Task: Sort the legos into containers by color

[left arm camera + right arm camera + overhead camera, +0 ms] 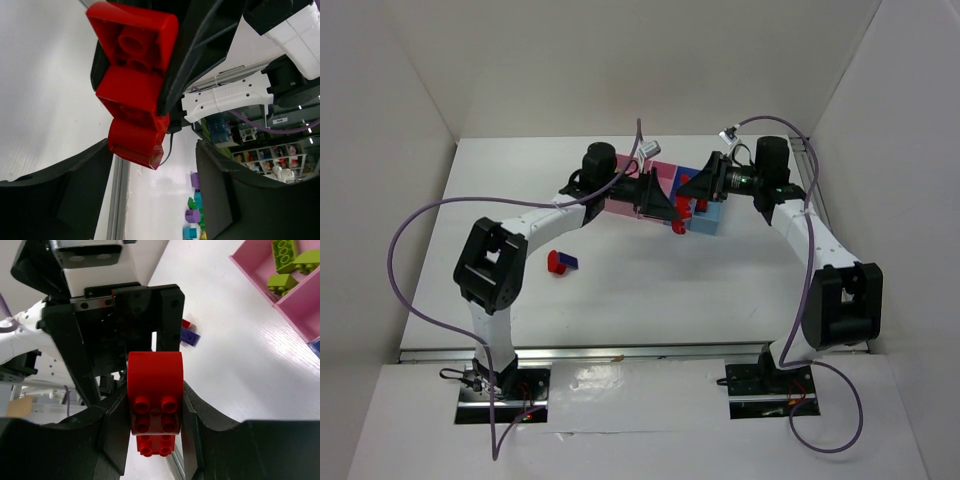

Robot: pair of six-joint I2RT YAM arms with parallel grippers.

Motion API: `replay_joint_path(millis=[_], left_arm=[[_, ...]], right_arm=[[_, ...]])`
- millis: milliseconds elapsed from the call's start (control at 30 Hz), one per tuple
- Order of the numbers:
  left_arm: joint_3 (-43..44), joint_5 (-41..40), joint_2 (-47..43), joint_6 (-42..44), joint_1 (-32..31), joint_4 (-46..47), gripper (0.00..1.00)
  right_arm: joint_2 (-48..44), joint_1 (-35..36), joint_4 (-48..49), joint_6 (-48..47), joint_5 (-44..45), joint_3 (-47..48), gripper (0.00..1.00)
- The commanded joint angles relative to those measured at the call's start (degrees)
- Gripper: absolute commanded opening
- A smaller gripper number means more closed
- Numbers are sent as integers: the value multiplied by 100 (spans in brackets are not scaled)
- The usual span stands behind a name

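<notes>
Legos: red stack (pixel 154 375) clamped in the right gripper (pixel 156 412) over the containers (pixel 663 176); left gripper (pixel 155 165) spread wide, gripping nothing.
Right wrist view: its own fingers (pixel 116 430) press both sides of the stack, studs toward the camera, with the left gripper's black front just behind. Beyond that, lime-green bricks (pixel 286 260) lie in a pink compartment of the containers. Left wrist view alone shows the stack's hollow underside, sitting past that gripper's fingertips and not touched by them. Top view alone shows both arms meeting over the containers, and the loose red and blue bricks (pixel 561 262) on the table near-left of the containers, side by side.
</notes>
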Motion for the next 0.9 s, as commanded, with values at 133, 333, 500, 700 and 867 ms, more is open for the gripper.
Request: replay_joint_path(millis=[133,333,500,700,867], left_arm=[[104,545,114,-556,-122,1164,47],[164,607,114,-338,-122,761,12],[227,660,167,-47,-17,373,0],[340,607,386,-116,115,321,0],[893,256,992,-539,115,628,0]], right_arm=[[51,42,754,371,-219,-110,29],[104,95,659,371,-166,-110,29],[-124,-369,307,133,316,-49,28],[-458,-907,104,133,843,-294,28],[-581,-1039,-421,28,1405,-347,28]])
